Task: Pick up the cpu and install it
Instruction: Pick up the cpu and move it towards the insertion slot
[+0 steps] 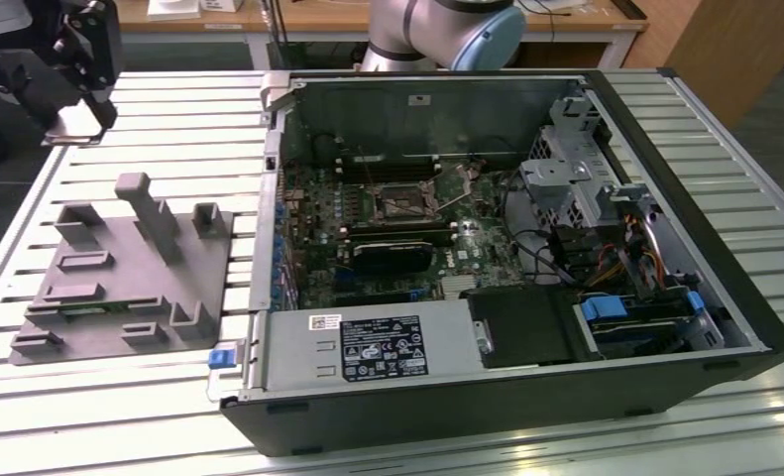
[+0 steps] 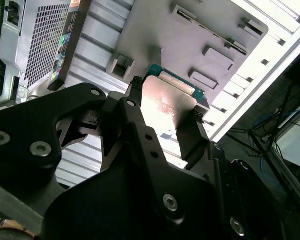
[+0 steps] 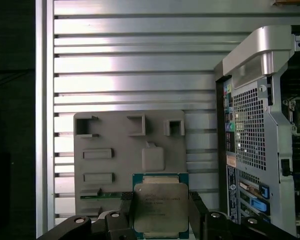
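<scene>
Cpu (image 1: 74, 127) clenched in the tool (image 1: 77, 117), clear of the grey tray (image 1: 114, 268)

Exterior view: the tool hangs over the slatted desk (image 1: 180, 109) beyond the tray, well apart from the socket (image 1: 399, 203) in the open computer case (image 1: 498, 416). Second wrist view: its fingers (image 2: 192, 135) clamp the cpu (image 2: 165, 105) by two opposite edges. First wrist view: the cpu (image 3: 160, 207) sits flat and square between them, so carry it level and squeeze no harder than you need.

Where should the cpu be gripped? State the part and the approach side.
By two opposite thin edges, coming from above its flat metal top: the cpu is a thin square, so only the edges offer purchase. The gripper clamps it that way.
</scene>
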`<state>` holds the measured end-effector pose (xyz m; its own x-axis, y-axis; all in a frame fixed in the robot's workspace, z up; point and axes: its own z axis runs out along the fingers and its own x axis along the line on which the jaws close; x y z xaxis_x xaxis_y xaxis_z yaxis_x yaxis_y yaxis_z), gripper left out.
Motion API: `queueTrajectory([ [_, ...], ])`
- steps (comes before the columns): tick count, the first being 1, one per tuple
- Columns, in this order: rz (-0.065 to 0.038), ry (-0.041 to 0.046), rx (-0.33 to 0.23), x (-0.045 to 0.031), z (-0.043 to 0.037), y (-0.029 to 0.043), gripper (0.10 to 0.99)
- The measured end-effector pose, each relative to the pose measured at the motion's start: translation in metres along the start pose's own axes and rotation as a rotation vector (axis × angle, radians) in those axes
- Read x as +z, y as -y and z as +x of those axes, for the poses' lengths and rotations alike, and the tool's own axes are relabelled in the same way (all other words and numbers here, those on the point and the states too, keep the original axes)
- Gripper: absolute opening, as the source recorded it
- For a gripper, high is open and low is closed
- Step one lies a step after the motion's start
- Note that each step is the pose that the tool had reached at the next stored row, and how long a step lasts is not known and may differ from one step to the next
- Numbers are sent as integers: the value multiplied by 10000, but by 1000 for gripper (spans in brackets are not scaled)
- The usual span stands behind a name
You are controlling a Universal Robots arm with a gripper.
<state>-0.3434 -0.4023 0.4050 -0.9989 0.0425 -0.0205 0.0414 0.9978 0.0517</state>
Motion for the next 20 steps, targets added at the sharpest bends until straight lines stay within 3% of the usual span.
queueTrajectory([
  [20, 0, 0, 1, 4, -172, -7, 529],
])
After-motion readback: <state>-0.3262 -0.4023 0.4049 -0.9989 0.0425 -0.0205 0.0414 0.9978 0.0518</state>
